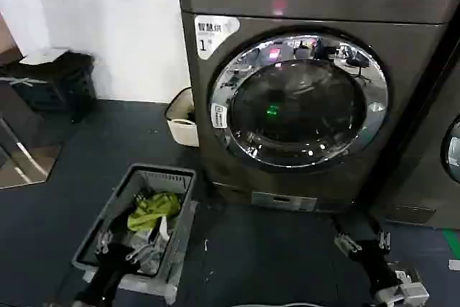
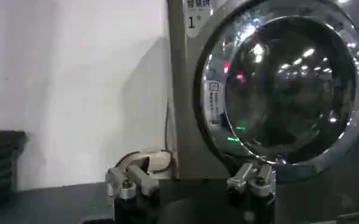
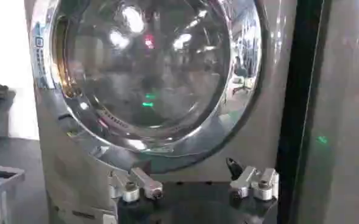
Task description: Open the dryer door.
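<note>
Head view gives you the left gripper (image 1: 118,241) low over a grey basket (image 1: 182,181), fingers spread; up and rightward the dryer door (image 1: 298,98) sits flush on the dryer (image 1: 402,48); your right gripper (image 1: 363,242), unclenched, hangs below it, apart.

The room is dim and the floor (image 1: 273,257) looks very dark. Bright ceiling lights glare on the shiny chrome rim of the dryer door (image 1: 298,98). The white wall (image 1: 108,26) is lit, with a soft grey shadow beside the dryer (image 2: 182,109). The wrist views look a little blurry.
</note>
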Controlling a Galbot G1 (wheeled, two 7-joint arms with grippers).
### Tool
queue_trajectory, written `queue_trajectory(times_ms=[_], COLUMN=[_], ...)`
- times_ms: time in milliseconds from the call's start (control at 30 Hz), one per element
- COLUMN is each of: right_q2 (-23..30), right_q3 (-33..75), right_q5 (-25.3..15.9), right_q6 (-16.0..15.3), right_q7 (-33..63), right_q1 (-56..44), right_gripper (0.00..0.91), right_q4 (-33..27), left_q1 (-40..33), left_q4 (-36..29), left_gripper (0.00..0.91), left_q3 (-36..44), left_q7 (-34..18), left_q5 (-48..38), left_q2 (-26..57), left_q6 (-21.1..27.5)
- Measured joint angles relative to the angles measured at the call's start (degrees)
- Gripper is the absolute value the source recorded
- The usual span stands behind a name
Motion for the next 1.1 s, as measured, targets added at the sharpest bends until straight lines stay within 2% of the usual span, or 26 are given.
queue_trajectory(times_ms=[67,200,533,633,867,1100], right_q2=[-1.2,-4.5,-19.1,-22.4,-24.1,-22.8], right_q3=[0.0,-0.8,-6.8,-10.3,-20.8,-30.3], right_q5=[1.7,5.2,15.9,16.9,19.2,19.7], right_q6=[-1.2,-1.4,-4.5,-4.4,-4.0,-3.1], right_q7=[-1.7,-4.6,-5.9,-6.7,-8.2,-8.9], right_q1=[1.5,5.3,16.3,20.4,31.7,42.5], right_gripper=[0.907,0.907,0.907,0.907,0.907,0.907], right_q4=[-0.6,-1.7,-4.7,-6.5,-12.2,-20.0], left_q1=[-0.3,-0.4,-0.4,-0.2,0.3,0.7], left_q4=[0.8,1.7,1.0,0.2,-0.3,-0.7], left_gripper=[0.907,0.907,0.907,0.907,0.907,0.907], left_q3=[0.4,1.0,1.3,1.4,1.6,2.2], left_q7=[0.2,1.0,0.9,0.8,0.9,0.9], left_q5=[-0.6,-1.4,-2.2,-1.9,-1.6,-1.1], left_q2=[0.1,-0.2,-0.4,-0.7,-1.6,-2.2], left_q6=[-1.7,-2.1,-2.4,-2.1,-1.8,-1.8])
